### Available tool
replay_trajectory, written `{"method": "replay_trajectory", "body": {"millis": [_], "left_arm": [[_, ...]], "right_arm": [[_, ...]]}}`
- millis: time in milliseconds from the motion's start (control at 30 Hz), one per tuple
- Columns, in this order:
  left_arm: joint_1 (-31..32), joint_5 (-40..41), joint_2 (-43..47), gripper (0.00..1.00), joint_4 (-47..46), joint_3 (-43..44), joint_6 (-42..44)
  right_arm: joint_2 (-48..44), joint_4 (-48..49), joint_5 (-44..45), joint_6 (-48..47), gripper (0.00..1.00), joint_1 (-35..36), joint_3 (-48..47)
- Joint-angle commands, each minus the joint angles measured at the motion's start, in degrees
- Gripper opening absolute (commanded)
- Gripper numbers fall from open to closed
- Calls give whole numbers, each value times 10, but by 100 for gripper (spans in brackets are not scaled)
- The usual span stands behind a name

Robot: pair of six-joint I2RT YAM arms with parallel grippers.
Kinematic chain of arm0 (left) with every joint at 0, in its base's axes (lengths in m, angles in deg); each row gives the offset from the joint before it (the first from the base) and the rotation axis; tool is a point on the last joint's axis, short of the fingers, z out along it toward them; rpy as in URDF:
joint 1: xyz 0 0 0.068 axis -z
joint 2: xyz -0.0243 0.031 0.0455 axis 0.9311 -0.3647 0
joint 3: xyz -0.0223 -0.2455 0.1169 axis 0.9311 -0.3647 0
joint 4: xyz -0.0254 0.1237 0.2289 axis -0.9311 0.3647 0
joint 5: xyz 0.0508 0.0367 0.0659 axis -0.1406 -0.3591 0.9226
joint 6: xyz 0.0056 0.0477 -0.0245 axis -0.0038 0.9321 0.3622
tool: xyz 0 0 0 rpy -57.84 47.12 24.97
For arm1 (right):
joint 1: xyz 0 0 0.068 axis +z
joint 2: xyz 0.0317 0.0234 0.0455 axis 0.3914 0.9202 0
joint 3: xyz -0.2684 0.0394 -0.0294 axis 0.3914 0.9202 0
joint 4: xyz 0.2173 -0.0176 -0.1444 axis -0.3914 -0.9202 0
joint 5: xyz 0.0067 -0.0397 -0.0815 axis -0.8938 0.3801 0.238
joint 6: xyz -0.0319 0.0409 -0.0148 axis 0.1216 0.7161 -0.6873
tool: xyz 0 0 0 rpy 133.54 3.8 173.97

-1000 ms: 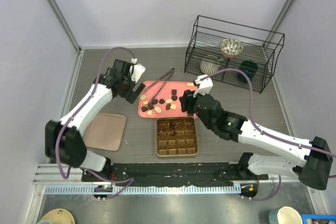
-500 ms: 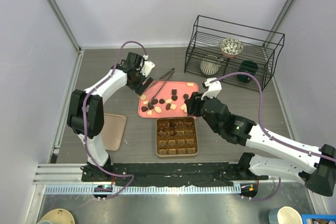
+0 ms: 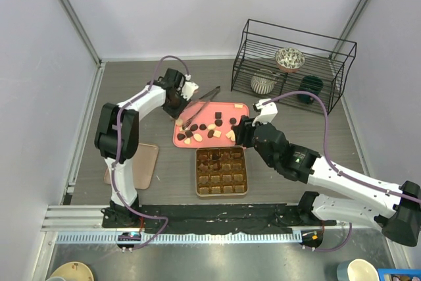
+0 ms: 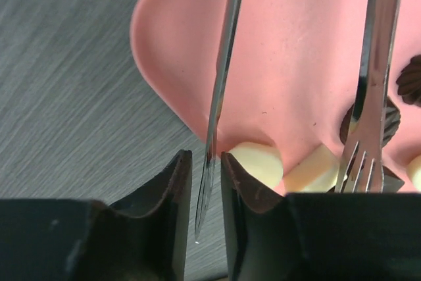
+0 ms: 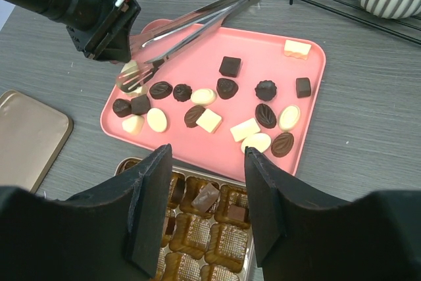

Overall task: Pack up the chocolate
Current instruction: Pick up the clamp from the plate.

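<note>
Dark, mid-brown and cream chocolate (image 3: pixel 214 133) pieces lie scattered on the pink tray (image 3: pixel 223 113). Two or three more sit in the back row of the gold-brown gridded box (image 3: pixel 197 176), one of them tilted (image 5: pixel 206 195). Metal tongs (image 3: pixel 200 100) rest across the tray's back-left corner. My left gripper (image 4: pixel 206 169) stands open by a slim gap on either side of one tong arm (image 4: pixel 220 83), near the tips, beside a cream chocolate (image 4: pixel 256 162). My right gripper (image 5: pixel 207 162) hovers open and empty over the box's back edge.
A black wire rack (image 3: pixel 289 64) holding cups and a bowl stands at the back right. A flat brown lid (image 3: pixel 135 162) lies at the left, partly under the left arm. Grey walls close in the table on both sides.
My left gripper swung in to the tray's back-left corner and narrowed from wide open to a slim gap around a tong arm. The right arm shifted slightly right, then stayed.
</note>
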Motion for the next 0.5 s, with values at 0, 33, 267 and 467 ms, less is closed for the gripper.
{"method": "replay_trajectory", "body": {"millis": [0,33,267,467], "left_arm": [[-7,-25,-6,24,17,18,3],[-8,-25,-6,20,17,18,3],[-18,-55,2,0,53,34,-2],[-34,-93,41,0,81,42,-15]], "right_arm": [[-11,13,14,-2,53,-4,-5],[-12,12,14,-2,53,-4,-5],[-14,12,7,0,53,-5,-8],[-16,12,-1,-2,53,-4,-15]]}}
